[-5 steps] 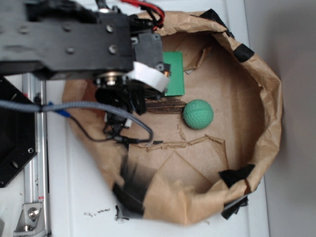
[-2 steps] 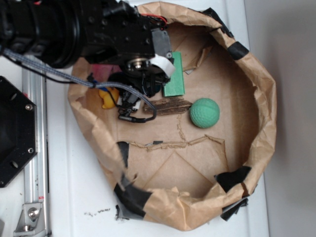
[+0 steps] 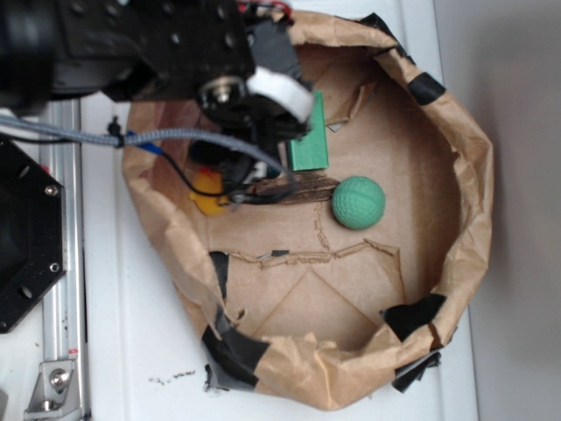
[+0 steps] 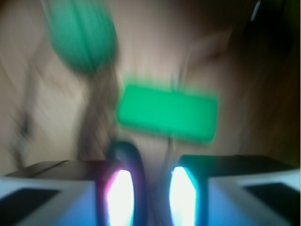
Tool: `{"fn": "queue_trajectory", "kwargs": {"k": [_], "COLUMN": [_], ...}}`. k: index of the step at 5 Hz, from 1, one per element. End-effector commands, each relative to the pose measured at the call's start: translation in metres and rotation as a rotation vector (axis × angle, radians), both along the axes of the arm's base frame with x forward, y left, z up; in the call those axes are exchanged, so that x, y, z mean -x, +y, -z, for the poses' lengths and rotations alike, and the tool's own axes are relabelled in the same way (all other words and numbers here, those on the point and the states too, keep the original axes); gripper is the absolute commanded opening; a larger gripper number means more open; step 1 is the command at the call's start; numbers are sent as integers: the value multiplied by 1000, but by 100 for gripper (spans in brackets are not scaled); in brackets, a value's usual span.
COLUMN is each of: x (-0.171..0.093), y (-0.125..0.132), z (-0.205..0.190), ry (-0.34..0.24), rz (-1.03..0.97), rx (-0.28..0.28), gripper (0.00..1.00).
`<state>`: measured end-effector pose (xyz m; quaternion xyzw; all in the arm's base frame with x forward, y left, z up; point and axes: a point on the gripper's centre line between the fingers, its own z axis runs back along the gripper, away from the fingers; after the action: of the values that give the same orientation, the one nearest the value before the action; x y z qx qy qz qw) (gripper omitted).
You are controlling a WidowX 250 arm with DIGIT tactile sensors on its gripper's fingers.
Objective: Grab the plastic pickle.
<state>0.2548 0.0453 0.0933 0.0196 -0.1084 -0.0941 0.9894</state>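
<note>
Plastic pickle (image 4: 126,157) shows only at the wrist — against one of the fingers (image 4: 120,195).

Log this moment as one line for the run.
gripper: low in paper-lined bin | pickle: dark end between fingers | grasp: unclear, blurred | nearby: green block, dimpled ball

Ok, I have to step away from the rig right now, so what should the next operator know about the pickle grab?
Gripper: low in the paper-lined bin, jaws apart, nothing clamped as far as the blurred wrist view shows.
Plastic pickle: at the fingertips, off-centre; hidden under the arm in the exterior view.
Green block and green ball lie beyond it.
Done: approach. Left: centre on the pickle, close, lift.
</note>
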Motion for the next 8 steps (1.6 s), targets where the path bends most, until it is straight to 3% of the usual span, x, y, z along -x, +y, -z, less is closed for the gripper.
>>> {"fn": "queue_trajectory", "kwargs": {"k": [1,2,3,5,6,8], "x": [-27,-15,3,25,26,26], "y": [-40,-52,-43,1,7,8], "z": [-87,-81,-75,-17,3,40], "ry": [-93,-76,-70,-1,44,138], "rz": [-166,-217,-150,-53,-41,-24], "rx": [183,174,66,-19,-5,-30], "gripper": [0,0,100,100,100,100]}}
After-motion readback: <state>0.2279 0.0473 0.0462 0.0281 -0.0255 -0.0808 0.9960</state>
